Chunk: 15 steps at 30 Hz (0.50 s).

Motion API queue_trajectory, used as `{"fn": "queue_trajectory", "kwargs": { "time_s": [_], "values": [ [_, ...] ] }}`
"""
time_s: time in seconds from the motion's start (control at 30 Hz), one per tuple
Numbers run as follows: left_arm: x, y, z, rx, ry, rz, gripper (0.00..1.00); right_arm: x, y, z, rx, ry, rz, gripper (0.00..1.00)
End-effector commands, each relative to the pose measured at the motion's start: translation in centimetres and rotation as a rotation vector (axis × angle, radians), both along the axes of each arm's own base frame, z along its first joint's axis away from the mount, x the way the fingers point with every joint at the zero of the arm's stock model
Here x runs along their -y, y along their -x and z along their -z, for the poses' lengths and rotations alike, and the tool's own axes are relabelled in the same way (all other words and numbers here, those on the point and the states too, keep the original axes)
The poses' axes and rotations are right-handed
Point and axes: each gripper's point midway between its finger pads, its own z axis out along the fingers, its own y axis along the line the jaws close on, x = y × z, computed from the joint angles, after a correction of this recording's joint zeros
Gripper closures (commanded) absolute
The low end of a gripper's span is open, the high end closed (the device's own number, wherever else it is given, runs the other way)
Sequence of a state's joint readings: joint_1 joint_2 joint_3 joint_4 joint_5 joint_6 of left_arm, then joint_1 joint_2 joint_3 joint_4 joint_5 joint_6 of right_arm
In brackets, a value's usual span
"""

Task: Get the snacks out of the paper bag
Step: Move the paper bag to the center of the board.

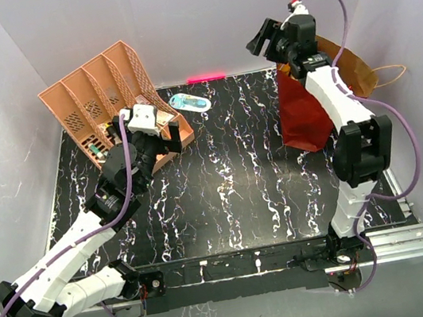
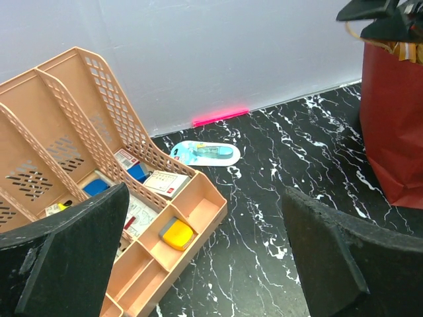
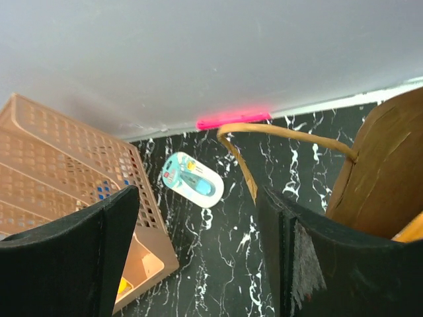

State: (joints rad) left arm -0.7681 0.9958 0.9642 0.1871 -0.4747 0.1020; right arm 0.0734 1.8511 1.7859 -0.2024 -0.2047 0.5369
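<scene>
The dark-red paper bag (image 1: 304, 116) stands upright at the right back of the table, its brown inside (image 1: 351, 65) showing. It also shows in the left wrist view (image 2: 393, 119) and the right wrist view (image 3: 386, 172). The snacks are mostly hidden inside it. A crinkly gold edge (image 2: 404, 50) shows at the mouth, and an orange sliver (image 3: 412, 232) shows inside. My right gripper (image 1: 263, 39) is open and empty, above and just left of the bag's mouth (image 3: 195, 257). My left gripper (image 1: 167, 133) is open and empty, by the peach organizer (image 2: 205, 264).
A peach slotted organizer (image 1: 96, 92) with small boxes stands at the back left. A light-blue oval object (image 1: 189, 103) lies near the back wall. A tan cord handle (image 1: 391, 74) hangs off the bag to the right. White walls enclose the table.
</scene>
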Motion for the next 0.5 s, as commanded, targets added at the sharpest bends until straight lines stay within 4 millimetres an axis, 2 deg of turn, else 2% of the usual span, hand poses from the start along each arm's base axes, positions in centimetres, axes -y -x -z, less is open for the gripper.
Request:
{"fn": "queue_trajectory", "kwargs": {
  "time_s": [0.0,0.13,0.3,0.33,0.47],
  "values": [
    [-0.8,0.3,-1.7,0.054,0.035,-0.026,0.02,-0.1,-1.8,-1.8,0.085,0.004,0.040,0.27],
    [-0.8,0.3,-1.6,0.054,0.034,-0.031,0.02,0.2,-3.1,-0.4,0.078,0.036,0.057,0.27],
    [-1.0,0.4,-1.6,0.056,0.038,-0.038,0.02,0.1,-4.1,-0.6,0.100,0.071,0.038,0.30],
    [-1.0,0.4,-1.7,0.056,0.038,-0.038,0.02,0.0,-4.2,-0.7,0.105,0.075,0.029,0.33],
    [-1.0,0.3,-1.6,0.056,0.038,-0.042,0.01,-0.8,-4.3,-1.3,0.110,0.056,-0.013,0.57]
  ]
}}
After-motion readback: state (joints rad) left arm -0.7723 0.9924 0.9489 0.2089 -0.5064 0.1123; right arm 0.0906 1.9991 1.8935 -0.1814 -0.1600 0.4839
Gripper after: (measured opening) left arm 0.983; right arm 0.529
